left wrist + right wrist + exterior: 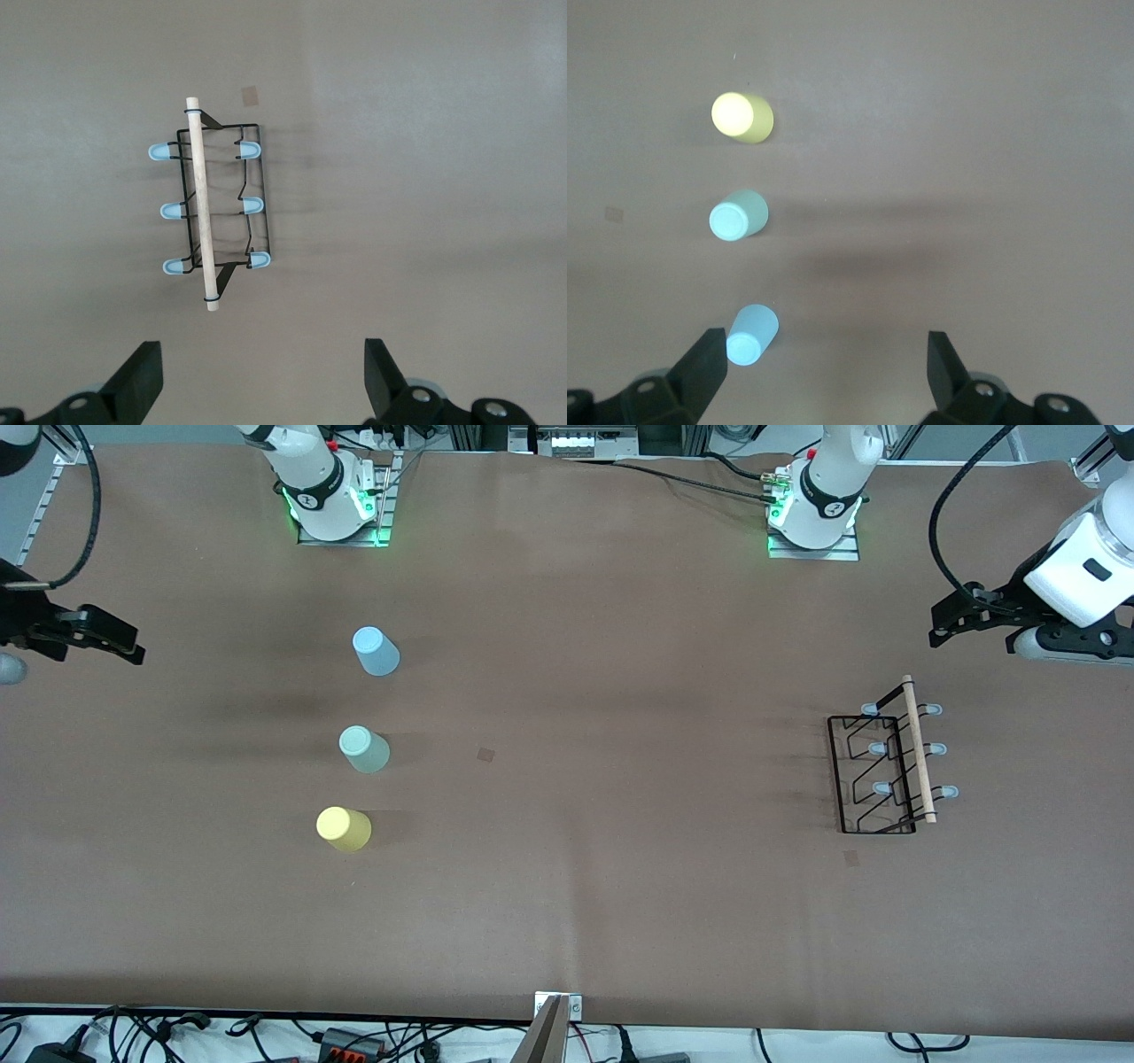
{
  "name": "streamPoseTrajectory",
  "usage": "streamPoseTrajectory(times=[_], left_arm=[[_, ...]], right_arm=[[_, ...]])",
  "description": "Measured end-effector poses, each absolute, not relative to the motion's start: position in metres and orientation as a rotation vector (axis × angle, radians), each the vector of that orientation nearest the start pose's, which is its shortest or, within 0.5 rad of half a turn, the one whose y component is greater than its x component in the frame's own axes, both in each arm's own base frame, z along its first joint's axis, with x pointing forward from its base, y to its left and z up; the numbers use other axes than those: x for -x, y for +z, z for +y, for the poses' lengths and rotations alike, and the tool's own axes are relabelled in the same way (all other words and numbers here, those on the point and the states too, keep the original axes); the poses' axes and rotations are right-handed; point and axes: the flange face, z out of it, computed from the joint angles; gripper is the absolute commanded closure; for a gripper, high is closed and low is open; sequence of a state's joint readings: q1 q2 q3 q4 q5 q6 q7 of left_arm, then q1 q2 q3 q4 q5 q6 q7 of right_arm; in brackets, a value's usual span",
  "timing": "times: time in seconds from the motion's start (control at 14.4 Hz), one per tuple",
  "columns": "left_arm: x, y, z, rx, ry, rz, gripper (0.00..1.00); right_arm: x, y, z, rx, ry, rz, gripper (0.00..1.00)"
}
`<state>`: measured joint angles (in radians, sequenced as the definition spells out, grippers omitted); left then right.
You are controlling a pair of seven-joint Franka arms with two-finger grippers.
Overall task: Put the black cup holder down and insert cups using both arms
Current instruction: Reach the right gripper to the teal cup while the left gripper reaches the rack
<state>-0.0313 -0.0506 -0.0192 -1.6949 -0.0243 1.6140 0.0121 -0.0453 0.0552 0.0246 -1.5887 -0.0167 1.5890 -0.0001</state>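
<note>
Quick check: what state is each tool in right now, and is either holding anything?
Left tool: open, holding nothing, up over the table near the black cup holder.
Right tool: open, holding nothing, up near the light blue cup.

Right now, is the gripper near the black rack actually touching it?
Apart. In the left wrist view the open left gripper shows bare table between its fingertips and the black cup holder.

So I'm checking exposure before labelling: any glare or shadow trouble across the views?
Front view: soft shadow streaks beside the cups and black cup holder, no glare. Right wrist view: the yellow cup top looks overexposed. Left wrist view: even light, rack crisp.
</note>
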Motion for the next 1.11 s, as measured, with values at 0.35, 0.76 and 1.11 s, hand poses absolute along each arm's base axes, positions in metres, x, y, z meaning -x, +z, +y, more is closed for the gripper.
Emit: streamPoseTrajectory(times=[0.35,0.76,1.11], left_arm=[[-0.538,0.593,-0.03,3.161,0.091,0.098,0.0],[-0.576,0.495,-0.005,3.147,0.347,0.025,0.0],[-0.606,0.416,0.017,3.158,0.171,0.099,0.0]], right_arm=[[-0.583,0.496,0.024,3.154,0.021,-0.075,0.0],[-0.582,0.352,0.064,3.13,-0.108,-0.152,0.0],[-0.586,0.298,0.116,3.107,-0.134,-0.111,0.0]])
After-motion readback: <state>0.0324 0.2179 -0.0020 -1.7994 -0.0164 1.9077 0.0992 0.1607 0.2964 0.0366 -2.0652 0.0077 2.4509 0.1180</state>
